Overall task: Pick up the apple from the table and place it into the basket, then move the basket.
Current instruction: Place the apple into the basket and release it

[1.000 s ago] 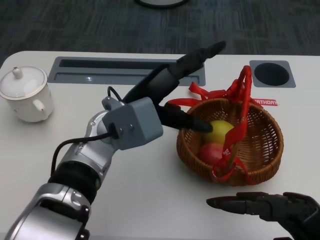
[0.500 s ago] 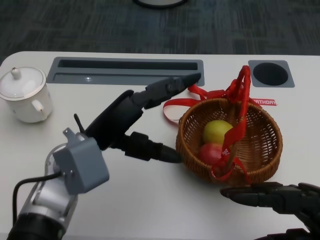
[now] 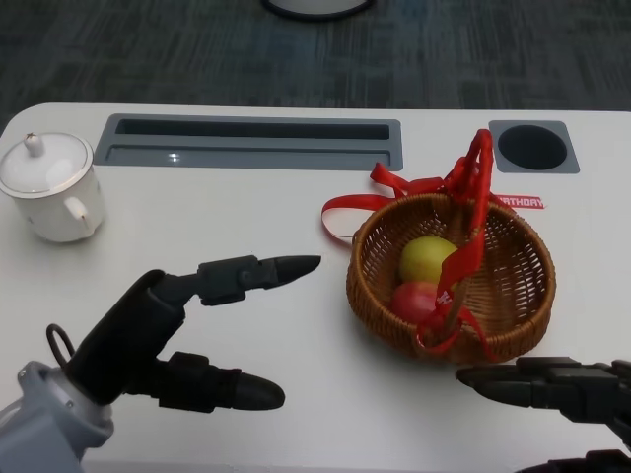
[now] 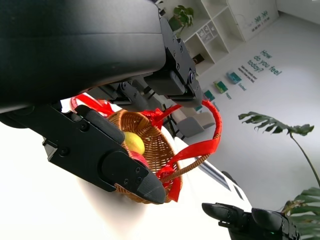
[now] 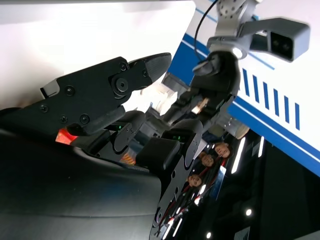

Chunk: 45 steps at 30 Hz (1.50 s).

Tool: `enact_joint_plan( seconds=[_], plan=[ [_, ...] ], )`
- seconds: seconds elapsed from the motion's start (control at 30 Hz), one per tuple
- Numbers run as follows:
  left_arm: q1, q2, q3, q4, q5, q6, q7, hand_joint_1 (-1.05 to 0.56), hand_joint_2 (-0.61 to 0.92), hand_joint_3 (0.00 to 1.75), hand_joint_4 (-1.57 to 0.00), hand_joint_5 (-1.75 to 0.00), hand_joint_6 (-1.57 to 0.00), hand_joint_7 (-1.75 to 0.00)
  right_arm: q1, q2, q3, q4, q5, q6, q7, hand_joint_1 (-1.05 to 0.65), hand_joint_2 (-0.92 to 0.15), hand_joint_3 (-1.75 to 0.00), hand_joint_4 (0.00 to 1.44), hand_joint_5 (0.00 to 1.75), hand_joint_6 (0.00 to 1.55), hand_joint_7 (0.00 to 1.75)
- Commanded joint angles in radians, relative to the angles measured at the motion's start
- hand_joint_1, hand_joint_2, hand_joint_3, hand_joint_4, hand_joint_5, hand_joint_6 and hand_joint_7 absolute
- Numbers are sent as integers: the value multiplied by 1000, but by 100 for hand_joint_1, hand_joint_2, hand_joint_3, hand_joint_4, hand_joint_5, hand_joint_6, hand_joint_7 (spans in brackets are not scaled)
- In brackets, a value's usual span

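1. Head view: black left hand (image 3: 163, 330) has drawn back from the round woven wicker basket (image 3: 523, 296) toward seven o'clock, fingers apart, empty.
2. Yellow-green apple (image 3: 431, 258) sits inside the basket; placing looks done.
3. Black right hand (image 3: 552, 386) waits at five o'clock, fingers spread, empty.

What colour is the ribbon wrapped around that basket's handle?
Red. The ribbon on the wicker basket shows best in the head view.

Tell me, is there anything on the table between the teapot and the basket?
Only the left hand's fingers; otherwise bare table separates teapot and basket, head view.
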Motion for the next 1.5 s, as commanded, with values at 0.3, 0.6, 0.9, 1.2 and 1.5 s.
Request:
enact_joint_plan(
  seconds=[0.3, 0.6, 0.9, 1.2, 1.5],
  plan=[
    [91, 43, 56, -74, -59, -19, -15, -34, 72, 1, -80, -4, -75, -3, -87, -53, -94, 77, -103, -111, -48, -44, -79, 0, 74, 0, 71, 0],
    [112, 46, 68, -89, -64, -28, -18, -33, 72, 0, -88, -4, -82, -3, -168, -93, -106, 151, -138, -175, -90, -48, -77, 0, 72, 0, 67, 0],
    [127, 40, 66, -101, -58, -21, -15, -33, 72, 0, -90, -3, -84, -2, -217, -129, -175, 195, -262, -273, -158, -51, -79, -1, 69, 0, 65, 0],
    [132, 38, 68, -112, -53, -26, -11, -34, 71, 0, -91, -2, -85, -1, -381, -115, -285, 352, -576, -401, -273, -56, -80, 0, 71, 1, 67, 1],
    [145, 36, 65, -135, -43, -7, -7, -36, 71, 0, -92, -1, -86, -1, -496, -159, -284, 397, -905, -334, -452, -57, -78, 0, 65, 0, 62, 0]
  ],
)
